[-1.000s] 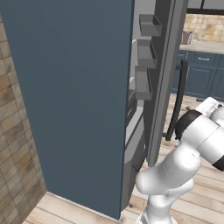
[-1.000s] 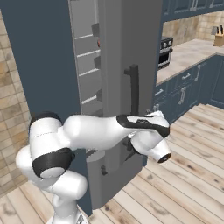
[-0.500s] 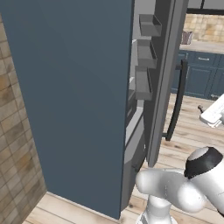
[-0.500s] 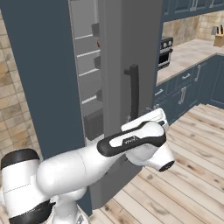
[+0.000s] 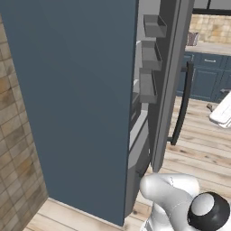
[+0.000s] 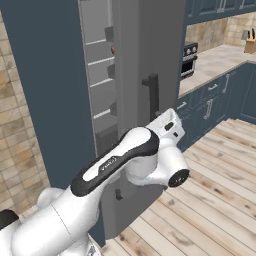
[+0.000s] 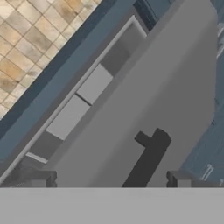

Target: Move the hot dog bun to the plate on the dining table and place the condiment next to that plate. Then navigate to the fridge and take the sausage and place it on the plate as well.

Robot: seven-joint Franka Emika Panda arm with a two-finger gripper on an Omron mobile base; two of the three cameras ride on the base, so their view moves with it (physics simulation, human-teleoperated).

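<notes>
Fridge (image 6: 150,60) tall and grey, door swung partly open, dark bar handle (image 5: 180,103) on its face, door bins (image 5: 151,54) along the inside. Shelves (image 6: 100,65) visible through the gap, a small reddish thing on one, too small to tell. Dark blue panel (image 5: 72,99) alongside, tan brick wall (image 5: 18,149) beyond. Pale wood plank floor (image 6: 215,190). Blue cabinets (image 6: 215,100) under a beige table top (image 6: 210,62). Jaws spread wide, holding nothing, facing the door.

Even, flat rendered light, no glare; soft shadows; hand view pixelated, slightly blurry.
</notes>
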